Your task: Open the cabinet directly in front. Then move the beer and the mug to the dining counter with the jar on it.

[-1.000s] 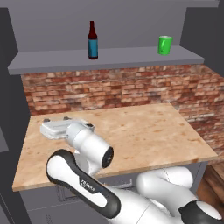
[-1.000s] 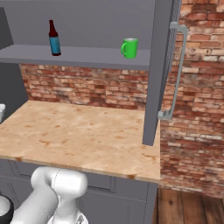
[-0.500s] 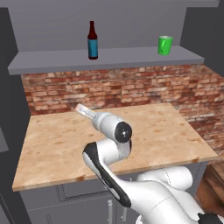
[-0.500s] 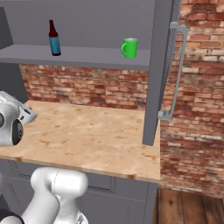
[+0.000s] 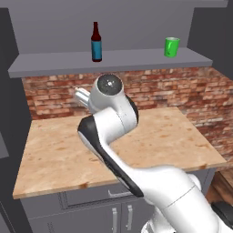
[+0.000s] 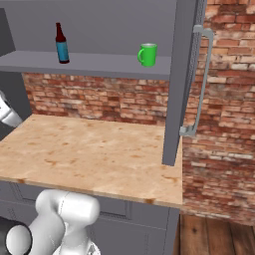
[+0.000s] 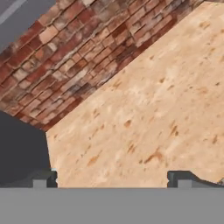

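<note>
Right now my gripper (image 7: 111, 179) is wide apart and holds nothing, above the wood counter (image 5: 54, 150). Farther back, on the shelf of the open cabinet (image 6: 179, 74), the beer (image 5: 96, 42) stands left and the mug (image 5: 171, 47) right.

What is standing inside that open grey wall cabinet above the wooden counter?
On the grey wall cabinet's shelf stand a dark brown bottle with a blue label and, apart to its right, a bright green mug. The robot's arm covers none of the shelf.
</note>
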You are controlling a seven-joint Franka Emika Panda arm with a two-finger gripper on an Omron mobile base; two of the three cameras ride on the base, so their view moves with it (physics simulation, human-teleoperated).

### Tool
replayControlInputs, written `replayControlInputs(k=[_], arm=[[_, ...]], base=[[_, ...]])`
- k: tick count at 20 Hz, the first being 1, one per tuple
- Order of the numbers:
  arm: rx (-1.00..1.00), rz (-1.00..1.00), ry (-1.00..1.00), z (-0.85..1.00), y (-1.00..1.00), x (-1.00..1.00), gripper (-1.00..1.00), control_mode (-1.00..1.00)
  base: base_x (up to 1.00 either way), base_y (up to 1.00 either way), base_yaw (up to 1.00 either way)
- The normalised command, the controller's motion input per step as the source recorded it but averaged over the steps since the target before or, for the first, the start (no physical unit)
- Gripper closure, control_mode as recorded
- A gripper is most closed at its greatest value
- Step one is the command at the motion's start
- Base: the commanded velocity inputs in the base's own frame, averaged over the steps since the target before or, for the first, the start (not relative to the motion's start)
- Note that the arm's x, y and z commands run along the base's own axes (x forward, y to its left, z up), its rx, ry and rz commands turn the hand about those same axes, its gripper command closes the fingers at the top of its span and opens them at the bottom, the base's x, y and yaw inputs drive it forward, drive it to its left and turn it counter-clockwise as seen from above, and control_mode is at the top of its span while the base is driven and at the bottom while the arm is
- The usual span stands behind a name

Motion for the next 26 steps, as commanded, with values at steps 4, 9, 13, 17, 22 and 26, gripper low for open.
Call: replayControlInputs(k=[4, 9, 13, 17, 22, 26], arm=[[-0.15, 0.03, -0.07, -0.26, 0.0, -0.35, -1.0, -1.0], [-0.12, 0.2, -0.43, 0.09, -0.06, -0.31, -1.0, -1.0], [0.0, 0.19, -0.34, 0.52, -0.05, -0.35, -1.0, -1.0], [0.0, 0.2, -0.11, 0.74, -0.11, -0.15, -1.0, -1.0], [0.0, 0.2, 0.01, 0.73, -0.31, -0.15, -1.0, -1.0], [-0.06, 0.16, 0.06, 0.2, -0.48, -0.14, -1.0, -1.0]], base=[[0.0, 0.0, 0.0], [0.0, 0.0, 0.0], [0.0, 0.0, 0.0], [0.0, 0.0, 0.0], [0.0, 0.0, 0.0], [0.0, 0.0, 0.0]])
